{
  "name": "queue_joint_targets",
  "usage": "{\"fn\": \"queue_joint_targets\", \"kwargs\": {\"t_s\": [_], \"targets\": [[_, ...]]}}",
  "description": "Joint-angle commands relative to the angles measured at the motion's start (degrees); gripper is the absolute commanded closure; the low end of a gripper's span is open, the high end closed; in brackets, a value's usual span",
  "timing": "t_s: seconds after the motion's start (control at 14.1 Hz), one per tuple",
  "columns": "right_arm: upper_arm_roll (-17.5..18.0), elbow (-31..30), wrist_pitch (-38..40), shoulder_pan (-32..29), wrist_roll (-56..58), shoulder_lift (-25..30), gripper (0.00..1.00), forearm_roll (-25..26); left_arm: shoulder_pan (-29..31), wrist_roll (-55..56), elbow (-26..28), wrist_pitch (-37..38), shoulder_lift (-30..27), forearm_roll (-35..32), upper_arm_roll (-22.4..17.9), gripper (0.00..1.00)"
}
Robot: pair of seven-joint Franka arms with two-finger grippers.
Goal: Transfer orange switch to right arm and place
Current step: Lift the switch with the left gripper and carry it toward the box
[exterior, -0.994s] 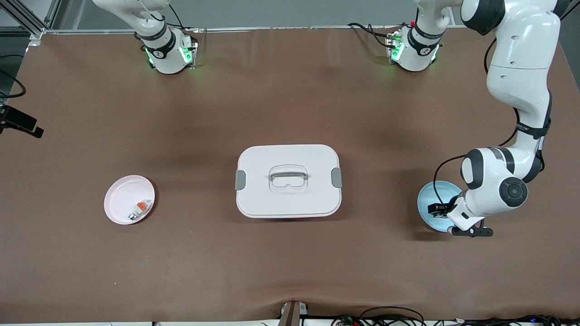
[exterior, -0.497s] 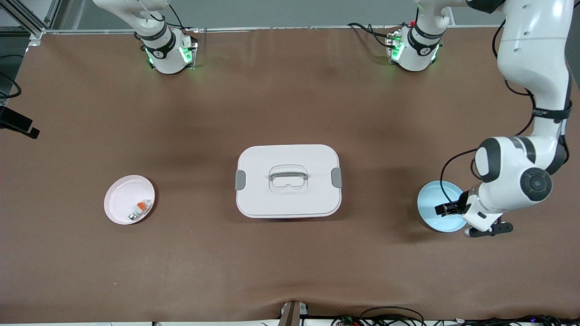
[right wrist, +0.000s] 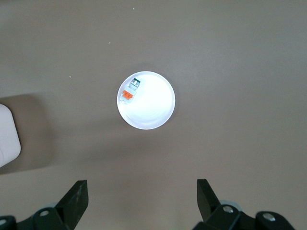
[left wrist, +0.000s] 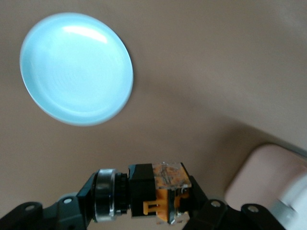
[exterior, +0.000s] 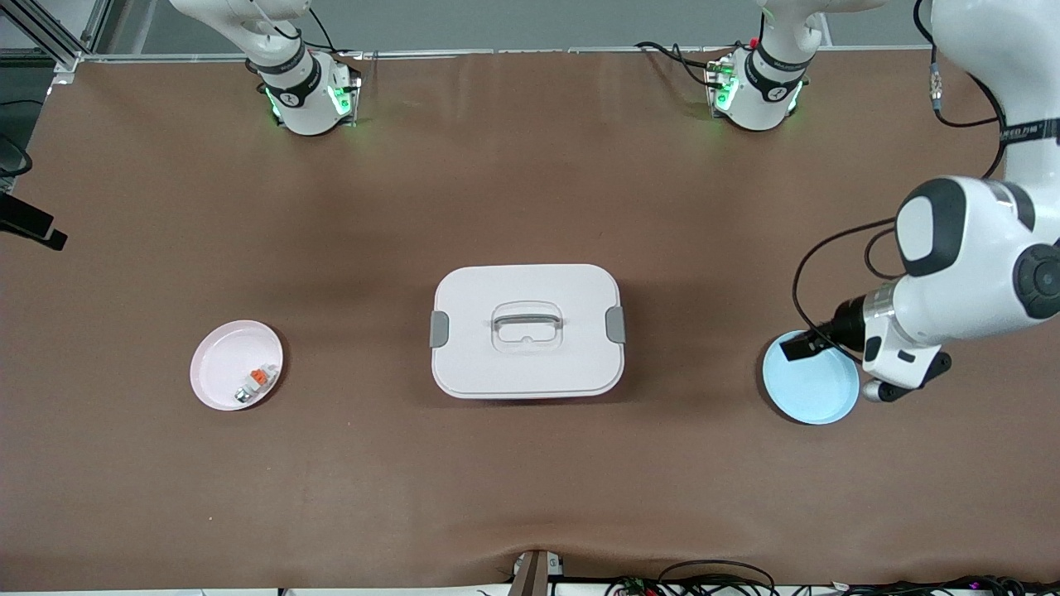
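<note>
Two white Franka arms with glossy shells and dark grey joint caps. Bases at the far desk edge show black collar bands with small white marks and green status lights; black cables bunch by the left arm's base. The left arm has a black band with white lettering on its forearm, a round dark grey cap at the wrist, and a black cable looping to the left pincer (exterior: 797, 348), black with matte fingers (left wrist: 72, 211). Right pincer (right wrist: 142, 197) has black finger pads and round screws.
</note>
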State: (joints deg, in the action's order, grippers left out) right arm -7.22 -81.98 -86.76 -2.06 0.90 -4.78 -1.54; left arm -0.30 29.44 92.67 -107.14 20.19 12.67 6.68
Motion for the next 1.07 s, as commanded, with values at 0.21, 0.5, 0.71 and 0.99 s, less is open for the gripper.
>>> {"fn": "queue_joint_targets", "kwargs": {"t_s": [0.21,0.5,0.71,0.99], "targets": [[0.54,0.51,0.89,-0.84,1.04,0.39,0.0,-2.4,0.56,14.38,-2.57,9.57,-5.24,9.89,5.18,0.78],[0.54,0.51,0.8,-0.93,1.91,0.39,0.0,-5.93,0.3,27.04,-5.29,9.93,-6.74,17.28,10.88,0.78],[0.89,-0.11,2.11,-0.14,1.57,0.47,0.0,-7.59,0.03,35.84,-6.71,9.67,-6.56,23.79,14.66,0.78],[0.45,-7.37,-3.3,-1.8,-1.07,3.44,0.0,-23.84,-1.01,43.31,-9.52,7.04,-6.21,30.55,18.01,0.78]]}}
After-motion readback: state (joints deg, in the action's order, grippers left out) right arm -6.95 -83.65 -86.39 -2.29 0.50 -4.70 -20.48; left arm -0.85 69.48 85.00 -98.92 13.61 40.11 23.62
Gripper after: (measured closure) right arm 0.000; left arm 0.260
